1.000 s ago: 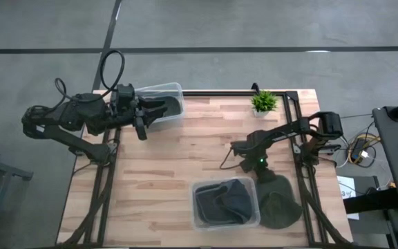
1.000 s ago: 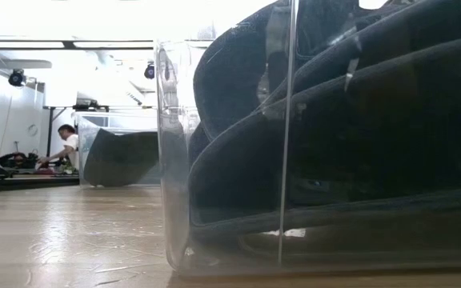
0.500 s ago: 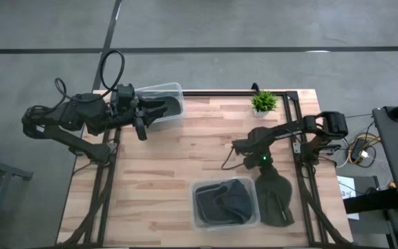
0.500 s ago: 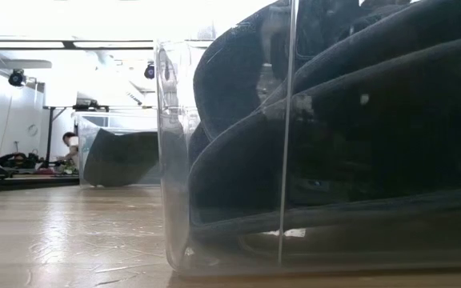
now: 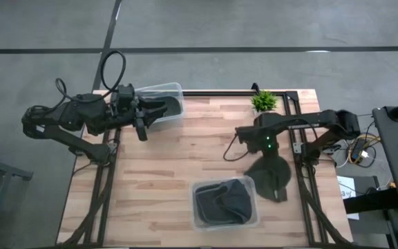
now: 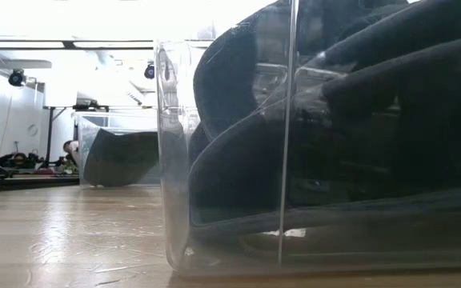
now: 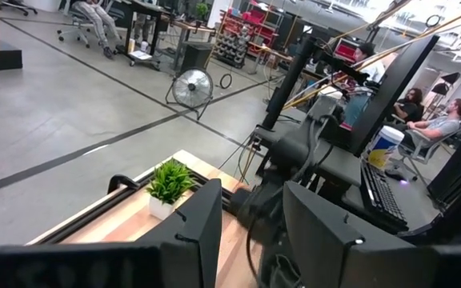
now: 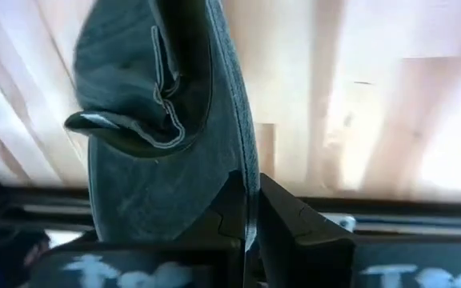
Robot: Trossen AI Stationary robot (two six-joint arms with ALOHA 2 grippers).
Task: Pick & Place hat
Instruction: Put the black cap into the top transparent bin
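Note:
A dark green hat hangs over the table's right side, with my right gripper shut on it. The right wrist view shows its brim and folded crown from close up. My left gripper stands open at the far left, beside a clear bin with a dark hat lying inside. Nothing is between its fingers. My right gripper pinches the hat's brim edge between its two fingers. The fingers come from above. The hat hangs folded below them; whether its lower end is clear of the table, I cannot tell.
A second clear bin near the front edge holds dark hats and fills the low view. A small potted plant stands at the far right. Bare wood lies in the table's middle.
My right gripper has shut on the hat's brim, then gone up and toward the table's far edge. The hat, which lay flat at the near right corner, has folded narrow and been drawn up and farther from the near edge.

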